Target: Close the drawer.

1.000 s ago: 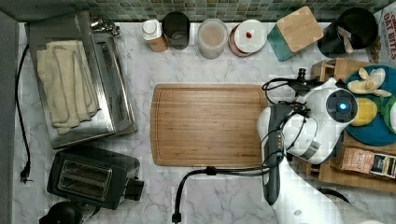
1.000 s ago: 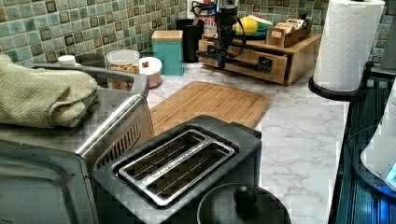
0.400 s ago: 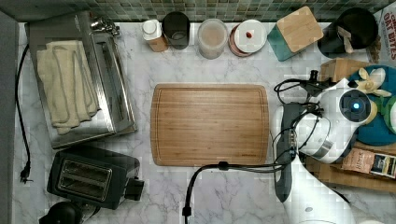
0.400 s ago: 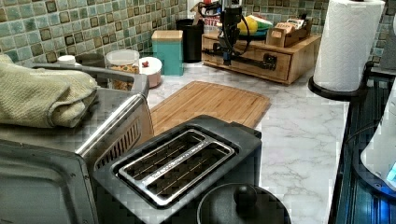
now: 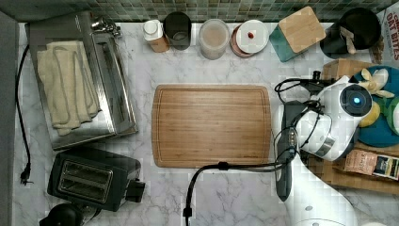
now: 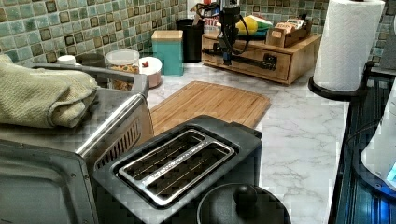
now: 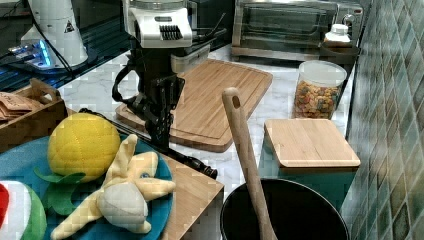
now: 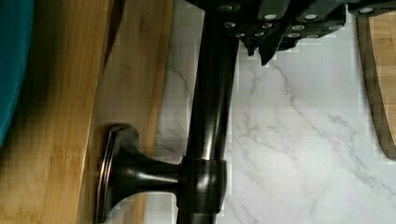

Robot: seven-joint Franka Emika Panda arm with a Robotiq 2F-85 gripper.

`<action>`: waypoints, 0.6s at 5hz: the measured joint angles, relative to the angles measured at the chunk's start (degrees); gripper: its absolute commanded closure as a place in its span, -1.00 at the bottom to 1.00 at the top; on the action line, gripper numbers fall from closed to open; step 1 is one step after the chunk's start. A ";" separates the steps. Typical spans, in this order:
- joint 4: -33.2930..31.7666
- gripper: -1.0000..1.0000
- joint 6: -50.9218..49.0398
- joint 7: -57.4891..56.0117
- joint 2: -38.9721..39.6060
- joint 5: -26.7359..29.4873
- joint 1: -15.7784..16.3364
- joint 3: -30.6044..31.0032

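Drawer front of light wood point(image 6: 250, 58), under the wooden top panel point(image 7: 192, 192) bearing the blue plate point(image 5: 376, 129), looks nearly pushed in, the black gripper point(image 7: 161, 127) pressing its long black bar handle point(image 8: 210, 116), apparently to shove rather than pull; whether the jaws clasp it I cannot tell.

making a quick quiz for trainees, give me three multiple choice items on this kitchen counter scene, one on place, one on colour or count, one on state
1. What lies between the silver toaster oven and the white robot arm in the top view?
A. wooden cutting board
B. paper towel roll
C. blue plate

2. What colour is the long bar handle?
A. white
B. red
C. black

3. The light-wood drawer is
A. nearly shut
B. pulled far out
C. removed

A: the wooden cutting board fills the middle.
C: the wrist view shows it black.
A: its front sits close against the cabinet.
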 measured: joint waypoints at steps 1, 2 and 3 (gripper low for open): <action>0.28 1.00 -0.28 0.00 0.24 -1.63 0.25 0.04; 0.39 1.00 -0.53 0.00 0.27 -1.91 0.42 -0.03; 0.50 1.00 -0.64 0.00 0.36 -1.91 0.45 -0.01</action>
